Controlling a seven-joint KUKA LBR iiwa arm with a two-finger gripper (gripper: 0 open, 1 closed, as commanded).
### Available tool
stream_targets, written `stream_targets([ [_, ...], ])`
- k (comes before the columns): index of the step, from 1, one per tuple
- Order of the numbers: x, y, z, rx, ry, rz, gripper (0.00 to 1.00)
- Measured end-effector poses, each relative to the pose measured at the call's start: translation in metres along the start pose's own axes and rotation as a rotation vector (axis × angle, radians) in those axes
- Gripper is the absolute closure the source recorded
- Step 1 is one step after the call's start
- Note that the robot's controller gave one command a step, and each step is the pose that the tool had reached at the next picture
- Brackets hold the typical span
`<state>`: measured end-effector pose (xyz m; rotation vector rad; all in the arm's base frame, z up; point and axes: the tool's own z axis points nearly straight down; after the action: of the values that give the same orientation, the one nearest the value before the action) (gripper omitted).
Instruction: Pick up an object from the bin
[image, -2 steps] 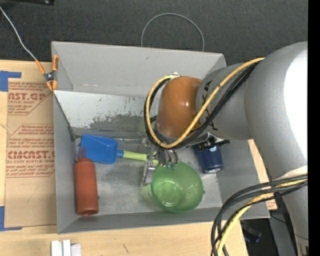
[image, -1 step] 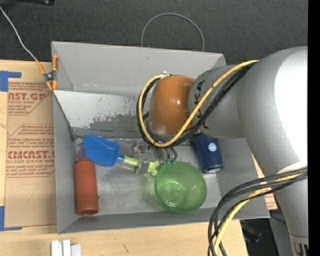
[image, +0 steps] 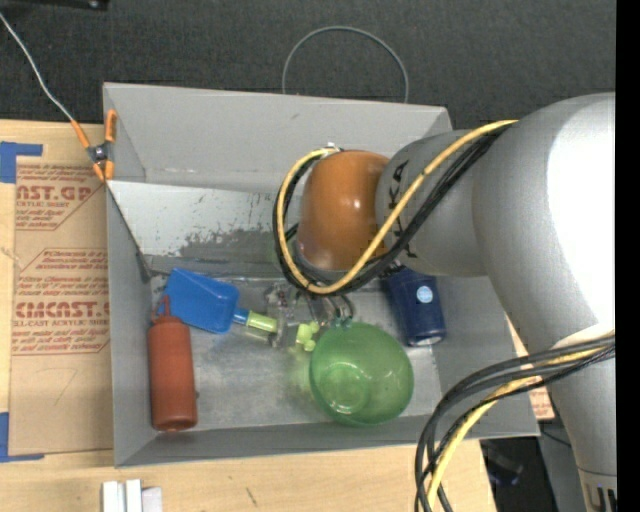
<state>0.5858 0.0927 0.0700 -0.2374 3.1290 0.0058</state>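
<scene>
1. Pincer (image: 306, 312): low in the middle of the grey bin (image: 200, 215), mostly tucked under the arm's orange wrist cover. Can't tell whether it's apart or together, and nothing is seen held in it.
2. Closest thing: thin yellow-green handle (image: 262, 323) of a blue scoop (image: 203, 300), just beside the pincer. The scoop head points toward the bin's left edge.
3. Also just beside it, toward the near edge: round green see-through cup (image: 360, 375).
4. Further out: dark blue can (image: 415, 305) near the right edge, partly under the arm. Red bottle (image: 172, 372) lies along the left edge, well apart.
5. Likely step: settling on the handle for a grasp. To do it well, centre over the handle, close across its narrow width and come straight down. Keep clear of the cup's rim, since a nudge there could shift both. The handle is thin and smooth, so it prob. slips; grip near the scoop head.
</scene>
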Motion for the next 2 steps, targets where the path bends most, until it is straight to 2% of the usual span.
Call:
stream_targets([
  [2, 0.0, 0.0, 0.0, 0.0, 0.0, 0.0, 1.0],
])
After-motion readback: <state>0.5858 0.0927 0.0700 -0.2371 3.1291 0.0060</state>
